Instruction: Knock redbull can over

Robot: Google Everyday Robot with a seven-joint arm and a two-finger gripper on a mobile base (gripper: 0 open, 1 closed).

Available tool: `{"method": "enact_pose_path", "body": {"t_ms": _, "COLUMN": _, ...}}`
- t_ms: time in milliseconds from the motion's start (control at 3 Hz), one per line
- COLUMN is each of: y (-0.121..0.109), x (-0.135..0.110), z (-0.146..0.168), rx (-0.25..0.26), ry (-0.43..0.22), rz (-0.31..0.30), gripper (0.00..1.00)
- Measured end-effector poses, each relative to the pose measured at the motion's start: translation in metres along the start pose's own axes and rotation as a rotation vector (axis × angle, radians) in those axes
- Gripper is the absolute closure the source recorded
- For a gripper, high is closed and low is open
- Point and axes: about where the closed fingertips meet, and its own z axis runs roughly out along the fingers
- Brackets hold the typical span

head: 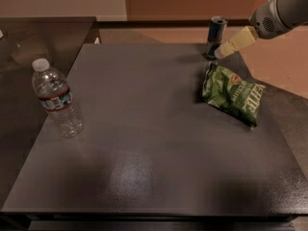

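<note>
The redbull can (217, 34), slim, blue and silver, stands upright at the far edge of the dark table (144, 143), right of centre. My gripper (222, 51) comes in from the upper right on a grey arm. Its cream-coloured tip appears right beside the can's right side, at about the height of the can's top.
A green chip bag (233, 94) lies flat on the table just in front of the can and under the gripper. A clear water bottle (57, 99) with a white cap stands upright at the left. A second dark table (29, 37) adjoins at the left.
</note>
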Motion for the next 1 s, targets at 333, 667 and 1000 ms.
{"method": "enact_pose_path", "body": {"t_ms": 333, "y": -0.008, "x": 0.002, "z": 0.009, "rx": 0.112, "ry": -0.06, "rz": 0.035, "gripper": 0.0}}
{"method": "enact_pose_path", "body": {"t_ms": 667, "y": -0.015, "x": 0.002, "z": 0.02, "rx": 0.178, "ry": -0.114, "rz": 0.055, "gripper": 0.0}}
{"method": "enact_pose_path", "body": {"t_ms": 1000, "y": -0.02, "x": 0.004, "z": 0.033, "rx": 0.191, "ry": -0.157, "rz": 0.079, "gripper": 0.0}}
